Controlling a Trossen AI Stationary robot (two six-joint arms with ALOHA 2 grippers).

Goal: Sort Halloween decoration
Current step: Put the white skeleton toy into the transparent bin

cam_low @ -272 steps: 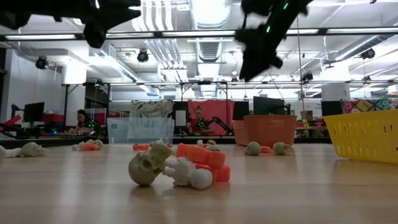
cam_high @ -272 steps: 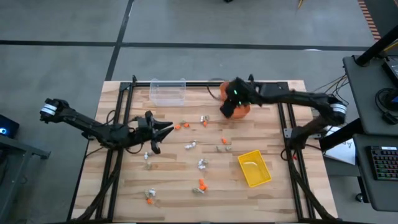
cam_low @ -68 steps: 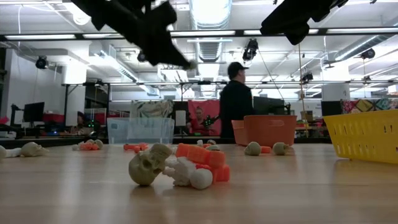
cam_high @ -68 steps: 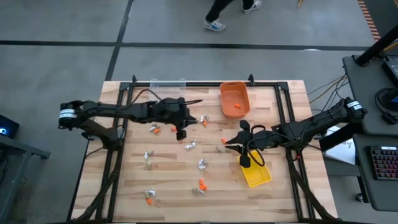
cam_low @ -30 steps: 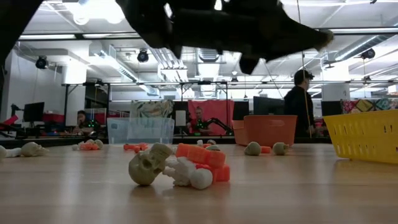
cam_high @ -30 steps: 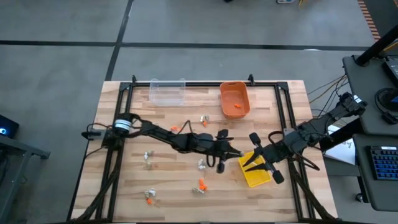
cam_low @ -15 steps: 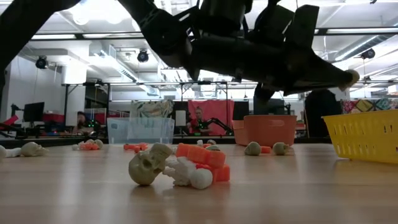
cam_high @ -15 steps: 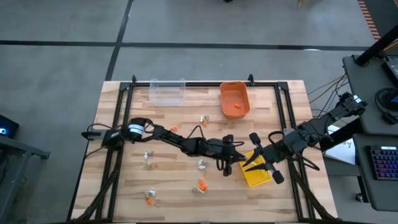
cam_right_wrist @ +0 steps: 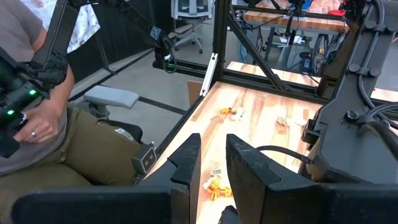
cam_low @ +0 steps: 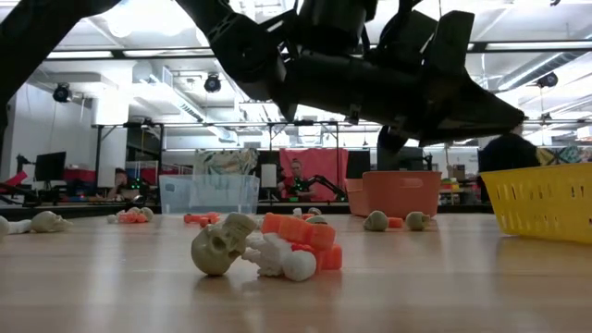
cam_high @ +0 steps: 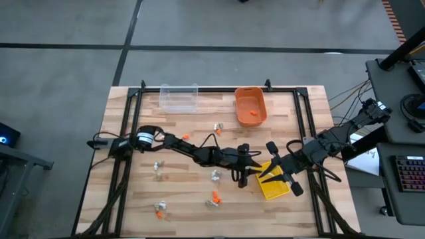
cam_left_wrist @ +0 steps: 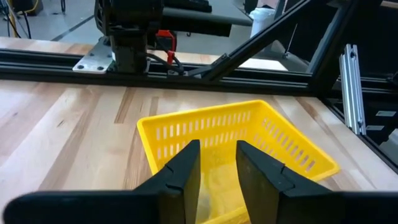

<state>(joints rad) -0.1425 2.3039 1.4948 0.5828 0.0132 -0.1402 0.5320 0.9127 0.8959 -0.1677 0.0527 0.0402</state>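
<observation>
Left gripper over near edge of yellow bin, fingers parted by a narrow gap, nothing visible between them. Right gripper hovering over same bin, fingers slightly apart, empty. Risk: grippers colliding, so close together; or trinket bouncing off the rim. Halloween trinkets scattered across slatted wooden table. Open workshop behind; seated person beside table.

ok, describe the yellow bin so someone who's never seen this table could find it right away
From above, look at the wooden table's right half, where both arms meet. The yellow bin sits there near the right rail, turned at an angle, with the left gripper at its near-centre edge. It is the only yellow one, with slotted walls; the orange bin and clear bin stand along the far edge.
</observation>
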